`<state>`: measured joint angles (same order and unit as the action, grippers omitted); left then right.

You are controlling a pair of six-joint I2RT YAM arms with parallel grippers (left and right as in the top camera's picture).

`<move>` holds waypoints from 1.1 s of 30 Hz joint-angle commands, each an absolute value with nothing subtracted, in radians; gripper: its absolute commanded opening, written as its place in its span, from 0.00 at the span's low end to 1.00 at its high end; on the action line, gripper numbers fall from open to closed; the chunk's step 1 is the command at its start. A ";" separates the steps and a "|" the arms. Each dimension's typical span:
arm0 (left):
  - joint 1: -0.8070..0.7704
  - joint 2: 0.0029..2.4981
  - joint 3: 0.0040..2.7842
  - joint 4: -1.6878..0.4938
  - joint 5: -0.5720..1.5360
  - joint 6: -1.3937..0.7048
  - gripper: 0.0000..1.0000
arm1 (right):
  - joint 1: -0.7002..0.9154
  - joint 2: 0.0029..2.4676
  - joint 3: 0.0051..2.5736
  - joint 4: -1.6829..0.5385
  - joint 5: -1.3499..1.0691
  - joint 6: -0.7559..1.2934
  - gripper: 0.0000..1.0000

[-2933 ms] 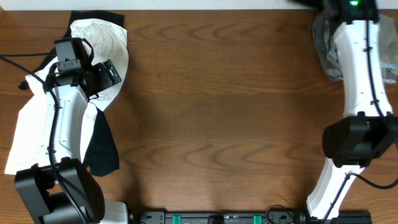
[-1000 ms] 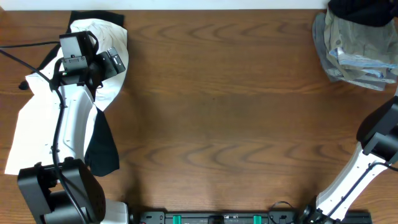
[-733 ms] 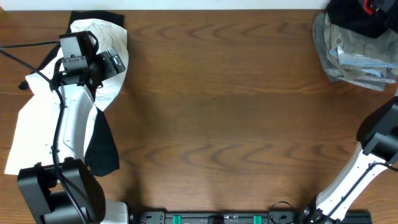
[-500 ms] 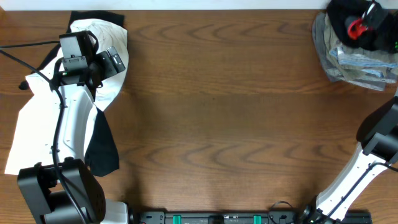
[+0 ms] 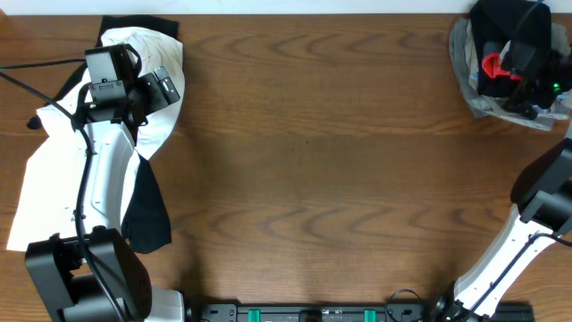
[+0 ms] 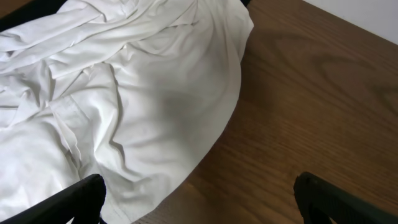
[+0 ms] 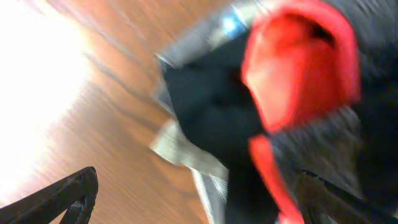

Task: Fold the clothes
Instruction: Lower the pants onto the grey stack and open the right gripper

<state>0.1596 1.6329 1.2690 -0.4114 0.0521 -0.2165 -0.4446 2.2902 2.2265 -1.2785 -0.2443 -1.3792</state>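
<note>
The clothes [image 5: 499,38], black pants with a red-orange edged waistband [image 5: 492,64], lie bunched on a beige-grey pile at the table's far right corner. In the right wrist view the clothes [image 7: 205,106] show blurred, with the red edge [image 7: 298,68] close to the camera. My right gripper [image 5: 534,79] hovers just over them, and its jaws [image 7: 199,193] stand wide apart with nothing gripped. My left gripper [image 5: 159,89] is open at the far left, over the edge of a white garment [image 6: 124,93], and holds nothing [image 6: 199,196].
The beige-grey pile [image 5: 514,112] sits under the pants at the far right. A large white garment [image 5: 49,179] spreads along the left edge, with black cloth [image 5: 147,215] sticking out beneath it. Bare wooden table [image 5: 313,161] lies between the two piles.
The right gripper has opened. The black pants have come down from the far edge onto the beige-grey pile. The left arm has moved slightly up and toward the far edge.
</note>
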 commanded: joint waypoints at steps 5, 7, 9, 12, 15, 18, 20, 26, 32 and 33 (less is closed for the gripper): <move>0.157 1.646 1.261 -0.409 0.060 -0.239 0.98 | -0.369 2.152 2.243 -1.245 -0.583 -1.048 0.99; 0.157 1.646 1.261 -0.410 0.060 -0.239 0.98 | -0.360 2.143 2.243 -1.192 -0.640 -0.971 0.40; 0.157 1.646 1.261 -0.411 0.060 -0.239 0.98 | -0.353 2.145 2.243 -1.129 -0.643 -0.865 0.04; 0.157 1.646 1.261 -0.417 0.060 -0.238 0.98 | -0.353 2.161 2.243 -1.036 -0.601 -0.705 0.01; 0.157 1.646 1.261 -0.421 0.060 -0.238 0.98 | -0.356 2.180 2.241 -0.900 -0.501 -0.462 0.01; 0.157 1.646 1.261 -0.421 0.060 -0.238 0.98 | -0.359 2.210 2.234 -0.760 -0.408 -0.291 0.01; 0.157 1.646 1.261 -0.421 0.060 -0.238 0.98 | -0.360 2.230 2.229 -0.696 -0.372 -0.237 0.01; 0.157 1.646 1.261 -0.424 0.060 -0.238 0.98 | -0.360 2.341 2.228 -0.547 -0.231 -0.117 0.01; 0.157 1.646 1.261 -0.425 0.060 -0.238 0.98 | -0.373 2.465 2.228 -0.487 -0.142 -0.043 0.02; 0.157 1.646 1.261 -0.425 0.060 -0.238 0.98 | -0.375 2.486 2.228 -0.482 -0.142 -0.029 0.02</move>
